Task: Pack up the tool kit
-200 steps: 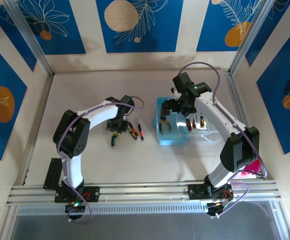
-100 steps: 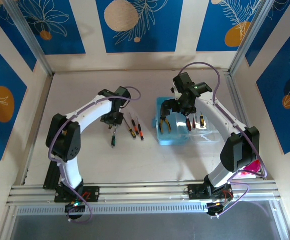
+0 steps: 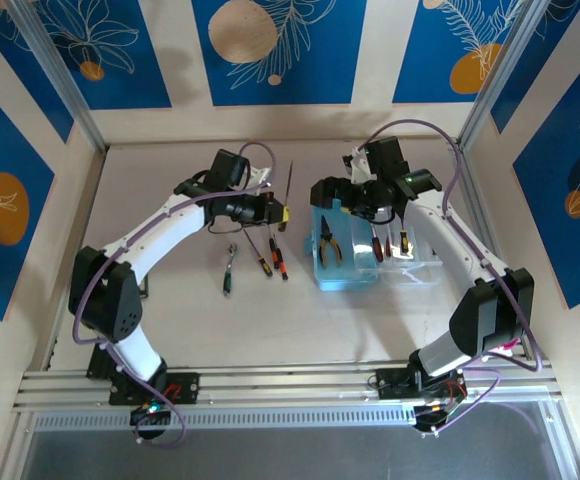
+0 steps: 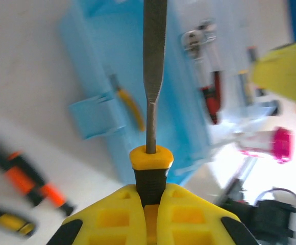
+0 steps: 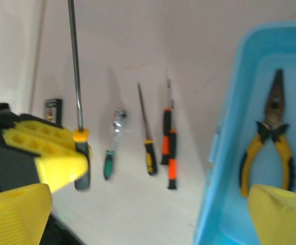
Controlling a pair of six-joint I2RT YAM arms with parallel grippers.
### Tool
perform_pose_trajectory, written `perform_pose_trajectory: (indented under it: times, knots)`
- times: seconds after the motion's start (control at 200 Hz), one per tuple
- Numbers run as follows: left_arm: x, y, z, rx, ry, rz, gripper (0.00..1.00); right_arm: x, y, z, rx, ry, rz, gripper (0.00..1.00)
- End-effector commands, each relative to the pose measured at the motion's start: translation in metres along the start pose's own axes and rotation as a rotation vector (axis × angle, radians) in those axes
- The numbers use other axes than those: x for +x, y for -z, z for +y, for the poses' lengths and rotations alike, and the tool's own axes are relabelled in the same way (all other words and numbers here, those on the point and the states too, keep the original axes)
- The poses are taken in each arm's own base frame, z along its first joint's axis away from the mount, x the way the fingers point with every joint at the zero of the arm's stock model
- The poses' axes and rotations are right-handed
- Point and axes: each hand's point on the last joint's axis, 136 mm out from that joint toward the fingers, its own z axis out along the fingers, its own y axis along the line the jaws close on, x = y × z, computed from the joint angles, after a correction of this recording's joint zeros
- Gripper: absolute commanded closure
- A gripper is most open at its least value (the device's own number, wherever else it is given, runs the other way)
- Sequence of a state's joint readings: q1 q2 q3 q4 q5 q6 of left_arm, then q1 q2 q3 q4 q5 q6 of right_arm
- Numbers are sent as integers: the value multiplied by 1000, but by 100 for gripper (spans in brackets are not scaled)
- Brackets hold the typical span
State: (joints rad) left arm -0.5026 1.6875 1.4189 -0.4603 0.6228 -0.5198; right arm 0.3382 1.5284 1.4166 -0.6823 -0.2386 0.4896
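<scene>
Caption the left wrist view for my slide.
Left gripper clamps a yellow-black screwdriver, with the blue case behind its shaft.

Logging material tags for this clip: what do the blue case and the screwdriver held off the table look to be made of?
Case: light-blue plastic, translucent and smooth; its walls look see-through with a slight sheen.
Screwdriver: dull grey shaft, likely steel; the handle is yellow and black, probably moulded plastic or rubber, with a matte look.
</scene>
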Motion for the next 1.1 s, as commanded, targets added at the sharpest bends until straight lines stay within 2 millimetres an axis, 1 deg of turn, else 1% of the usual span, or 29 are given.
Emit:
perform_pose_trajectory:
  times: [0.0, 0.095, 0.215, 0.315, 0.41, 0.46, 0.55, 0.635, 0.73, 0.775, 0.885, 0.925, 0.975, 0.99, 1.01, 1.055, 1.095]
  knots:
    - [-9, 7, -55, 251, -53, -7, 100, -19, -6, 29, -152, -41, -12, 5]
    - [-10, 8, -64, 269, -68, -15, 100, -29, -11, 35, -190, -62, -25, 10]
    - [-9, 7, -68, 285, -72, -21, 100, -34, -18, 36, -211, -86, -23, 20]
    - [-7, 3, -66, 294, -61, -14, 100, -32, -24, 41, -234, -85, -7, 26]
    - [-5, 0, -65, 299, -55, -10, 100, -28, -29, 43, -245, -83, 8, 35]
    - [-5, 0, -65, 301, -57, -12, 100, -27, -31, 45, -252, -83, 15, 41]
    - [-5, -1, -65, 302, -56, -15, 100, -24, -33, 50, -266, -78, 25, 46]
    - [-4, 0, -66, 306, -57, -18, 100, -24, -35, 52, -267, -75, 29, 61]
    - [-4, -1, -64, 307, -56, -21, 100, -24, -33, 54, -268, -74, 29, 89]
    - [-3, 0, -64, 308, -56, -22, 100, -23, -32, 54, -262, -74, 31, 100]
    - [-2, 0, -63, 307, -62, -23, 100, -22, -25, 51, -233, -62, 26, 100]
    - [-2, 1, -60, 297, -61, -25, 88, -21, -21, 48, -223, -61, 24, 100]
    - [-3, 4, -54, 269, -57, -33, 56, -22, -13, 41, -201, -62, 18, 100]
    - [-3, 5, -51, 255, -54, -37, 50, -23, -10, 38, -191, -63, 14, 100]
    - [-3, 7, -46, 234, -50, -43, 39, -24, -6, 35, -177, -62, 9, 100]
    - [-3, 11, -33, 172, -34, -52, 23, -26, 4, 25, -137, -61, -6, 100]
    - [-3, 16, -15, 95, -13, -57, 13, -27, 15, 13, -89, -57, -16, 100]
